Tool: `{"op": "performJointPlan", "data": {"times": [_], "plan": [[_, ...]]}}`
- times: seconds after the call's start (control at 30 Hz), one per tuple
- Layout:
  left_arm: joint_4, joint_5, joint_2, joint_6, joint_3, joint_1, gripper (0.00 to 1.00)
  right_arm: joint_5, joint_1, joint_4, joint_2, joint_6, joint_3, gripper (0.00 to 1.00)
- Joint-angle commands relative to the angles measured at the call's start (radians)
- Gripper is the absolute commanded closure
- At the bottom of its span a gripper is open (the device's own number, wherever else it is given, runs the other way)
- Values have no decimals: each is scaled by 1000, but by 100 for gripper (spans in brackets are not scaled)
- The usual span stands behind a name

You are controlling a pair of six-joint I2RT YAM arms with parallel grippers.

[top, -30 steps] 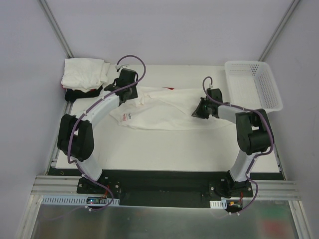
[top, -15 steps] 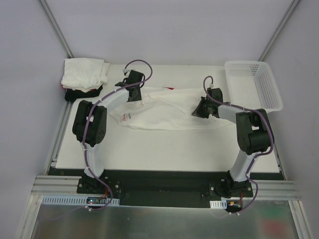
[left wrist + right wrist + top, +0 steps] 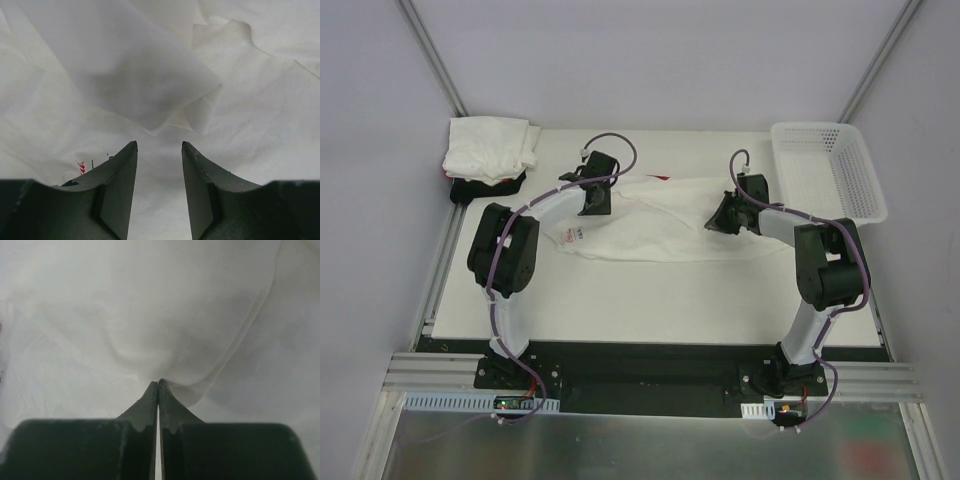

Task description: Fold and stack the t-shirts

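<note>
i have two grippers over one white shirt (image 3: pixel 655 228), which lies spread and rumpled across the middle of the table (image 3: pixel 650 300), its long side running from 9 o'clock to 3 o'clock. my left gripper (image 3: pixel 596 198) hangs over the shirt's 9 o'clock end with its fingers (image 3: pixel 122 170) partly apart and nothing between them; through the wrist camera i see a loose folded flap (image 3: pixel 165 90) of the cloth just beyond the tips, and a small red and white label (image 3: pixel 81 166) at about 8 o'clock. my right gripper (image 3: pixel 720 222) sits on the shirt's 3 o'clock side, jaws pressed together, with a pinch of the white cloth gathered at the tips and creases fanning away from them. a sliver of red cloth (image 3: pixel 660 178) peeks out at the shirt's 12 o'clock edge. the pile of folded white shirts (image 3: pixel 490 148) rests in the 10 o'clock corner on a dark shirt (image 3: pixel 480 188). the basket (image 3: pixel 865 180) stands at 2 o'clock, apart from the shirt.
</note>
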Motion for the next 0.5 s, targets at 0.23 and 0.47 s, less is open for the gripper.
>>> {"op": "performJointPlan", "data": {"times": [0.23, 0.47], "plan": [[-18, 5, 10, 26, 62, -10, 61, -12, -18, 37, -14, -3, 20, 99], [-41, -34, 56, 46, 118, -10, 60, -28, -32, 46, -23, -2, 14, 99]]}}
